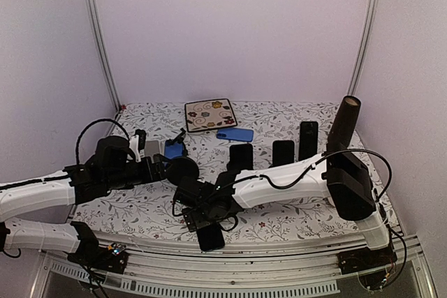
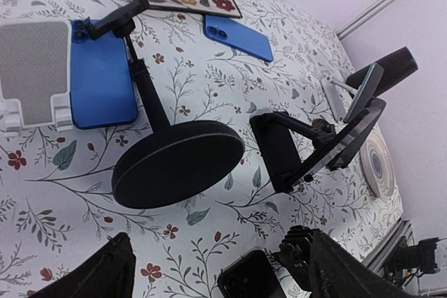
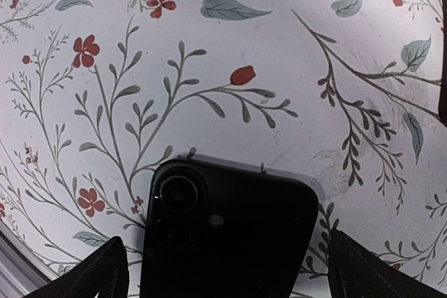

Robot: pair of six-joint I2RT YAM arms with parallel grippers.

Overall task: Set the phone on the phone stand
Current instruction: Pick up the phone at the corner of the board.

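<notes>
The black phone [image 3: 230, 232] lies flat, lenses up, just on the near side of the round-based stand [image 1: 183, 169]. The right gripper [image 3: 223, 249] hangs over it, fingers spread wide and holding nothing. It should probably drop straight down and pinch the long edges low, since the phone lies flush. The left gripper [image 2: 218, 246], also apart, hovers beside the stand. Only the left wrist view shows the stand's clamp [image 2: 112, 22] plainly, and only the right wrist view shows the phone centred between the fingers.

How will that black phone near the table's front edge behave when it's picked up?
The black phone looks rigid, so it probably won't flex. It lies flat on the floral cloth, so getting under its thin edges may be hard. Its smooth back could slip between the open right fingers.
</notes>
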